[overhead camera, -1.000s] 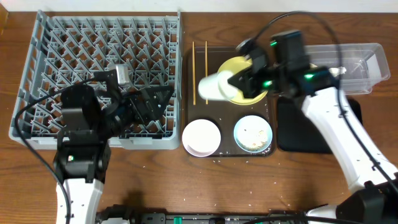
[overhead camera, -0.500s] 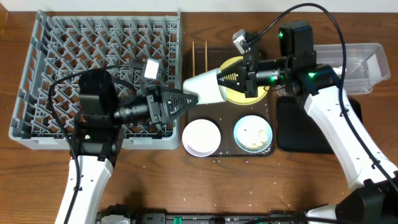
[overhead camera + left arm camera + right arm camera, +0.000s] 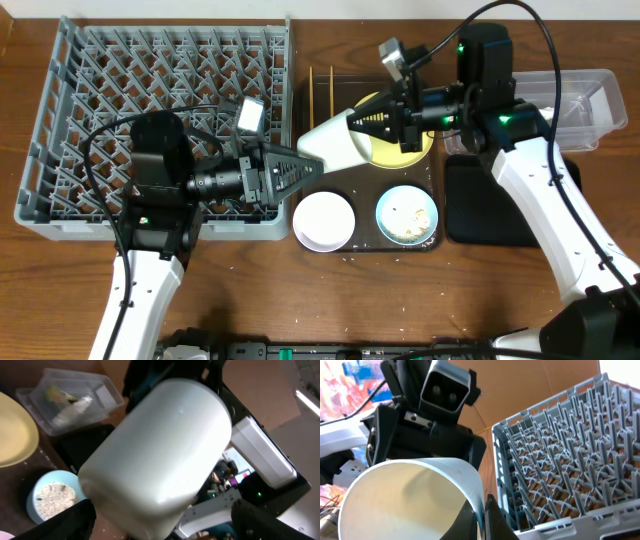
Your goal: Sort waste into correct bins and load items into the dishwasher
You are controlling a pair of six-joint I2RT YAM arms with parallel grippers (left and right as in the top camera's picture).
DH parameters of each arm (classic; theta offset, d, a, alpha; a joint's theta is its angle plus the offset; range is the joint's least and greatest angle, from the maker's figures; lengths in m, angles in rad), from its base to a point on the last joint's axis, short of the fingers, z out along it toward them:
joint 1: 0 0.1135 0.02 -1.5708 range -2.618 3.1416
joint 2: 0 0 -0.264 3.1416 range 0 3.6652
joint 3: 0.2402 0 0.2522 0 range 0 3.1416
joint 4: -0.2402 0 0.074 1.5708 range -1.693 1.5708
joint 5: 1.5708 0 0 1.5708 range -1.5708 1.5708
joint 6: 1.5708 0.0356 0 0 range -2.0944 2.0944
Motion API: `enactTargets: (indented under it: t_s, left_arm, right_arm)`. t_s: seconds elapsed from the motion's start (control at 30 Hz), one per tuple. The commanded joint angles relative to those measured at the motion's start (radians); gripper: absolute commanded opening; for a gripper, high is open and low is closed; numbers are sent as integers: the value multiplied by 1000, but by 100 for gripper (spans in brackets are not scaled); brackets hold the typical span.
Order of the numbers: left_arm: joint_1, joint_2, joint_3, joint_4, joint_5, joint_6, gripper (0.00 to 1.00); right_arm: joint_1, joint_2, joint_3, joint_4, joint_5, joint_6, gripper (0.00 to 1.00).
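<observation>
From overhead, you are seeing the small white cup (image 3: 333, 143) lying on its side in the air. It is hanging over the left edge of the brown serving tray (image 3: 362, 236), just beside the right wall of the grey rack (image 3: 100, 70), with an arm at each end. The right fingers (image 3: 380, 124) are gripping it at the mouth. The right wrist view is showing you what overhead hides: one finger inside the rim and one outside, pinching the wall between them.

The left fingers (image 3: 297, 167) are pointing at the cup's base. The left wrist view is showing them spread wide at the bottom corners of its frame, with the base filling the space ahead. You cannot tell whether they are touching it.

That same view is looking into the clear tub (image 3: 100, 385), where the green-and-orange wrapper (image 3: 56, 396) and the white napkin (image 3: 72, 410) are lying. It is also showing crumbs in the light blue bowl (image 3: 50, 497).

For room to move, the rack's right wall is running just beside the left fingers. On the serving tray, the chopsticks (image 3: 312, 90) are lying along the left side beyond the cup. The yellow plate (image 3: 405, 152) is sitting under the right fingers. The white bowl (image 3: 322, 220) is sitting at the near edge beside the blue bowl. The black tray (image 3: 490, 215) is resting on the table (image 3: 300, 300) to the right.
</observation>
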Motion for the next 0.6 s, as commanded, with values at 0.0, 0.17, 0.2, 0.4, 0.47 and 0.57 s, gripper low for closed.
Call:
enactTargets:
  t_s: [0.0, 0.17, 0.2, 0.4, 0.47, 0.57]
  left_arm:
    - [-24, 0, 20, 11, 41, 6, 88]
    - [-23, 0, 20, 12, 35, 26, 93]
    - [-24, 0, 20, 12, 27, 25, 93]
    - [-24, 0, 20, 84, 19, -2, 94]
    - [-24, 0, 20, 111, 21, -14, 88]
    - [-24, 0, 20, 116, 21, -17, 83]
  right_arm:
    - [-21, -1, 7, 38, -123, 99, 1]
    - [-63, -1, 7, 68, -123, 155, 1]
    - [-61, -1, 7, 64, -123, 155, 1]
    - [35, -1, 6, 19, 31, 153, 1]
    - [72, -1, 6, -13, 146, 153, 1]
    - [98, -1, 6, -9, 190, 153, 1]
